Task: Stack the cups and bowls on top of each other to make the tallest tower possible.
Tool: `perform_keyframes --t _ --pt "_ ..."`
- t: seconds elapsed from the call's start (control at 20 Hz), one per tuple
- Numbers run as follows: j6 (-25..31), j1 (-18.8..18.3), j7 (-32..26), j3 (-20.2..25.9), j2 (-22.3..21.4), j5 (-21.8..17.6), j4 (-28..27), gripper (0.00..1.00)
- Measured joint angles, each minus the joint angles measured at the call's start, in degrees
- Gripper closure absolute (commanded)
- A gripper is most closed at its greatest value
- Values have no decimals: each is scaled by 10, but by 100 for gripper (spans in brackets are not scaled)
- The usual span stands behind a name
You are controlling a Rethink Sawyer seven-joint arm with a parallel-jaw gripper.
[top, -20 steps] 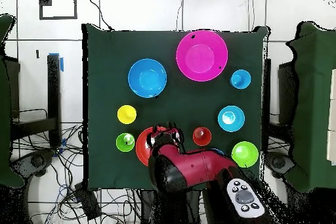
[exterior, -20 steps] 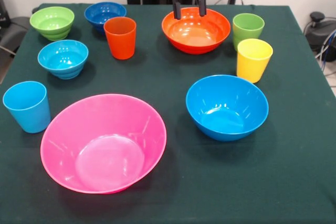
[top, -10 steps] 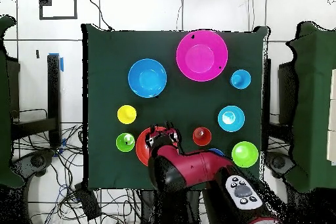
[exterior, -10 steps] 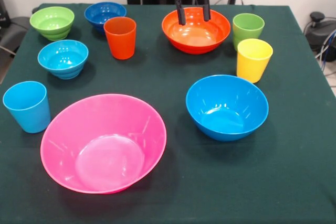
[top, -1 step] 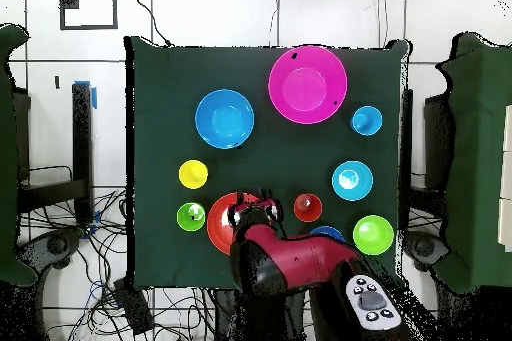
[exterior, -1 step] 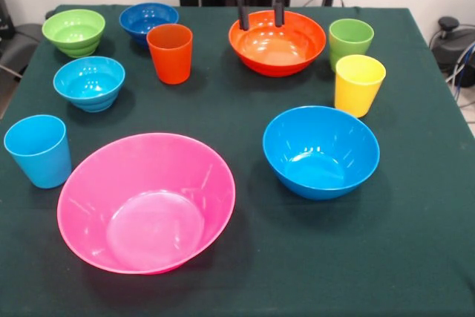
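Observation:
My gripper is open, its two dark fingers hanging over the far rim of the large orange bowl, nothing between them. From overhead the gripper and red arm cover part of the orange bowl. The pink bowl and the large blue bowl sit apart near the front. The green cup, yellow cup, orange cup and light blue cup stand upright, each alone. Nothing is stacked.
Three small ridged bowls sit at the left: green, dark blue, light blue. The dark green table ends just behind the orange bowl. Cables lie on the floor around the base in the overhead view.
The open gripper has shifted a little to the left in the front view over the orange bowl's far rim. No cup or bowl has moved.

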Motion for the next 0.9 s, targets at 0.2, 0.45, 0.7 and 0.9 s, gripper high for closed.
perform_keyframes --t 0.2,0.45,0.7,0.9 --pt "10 -8 0 -15 -6 -1 0 0" --pt "12 -31 0 -18 -12 -14 -1 0" --pt "11 -31 0 -47 1 -32 -21 0" --pt "7 -12 0 -76 24 -38 -41 0"
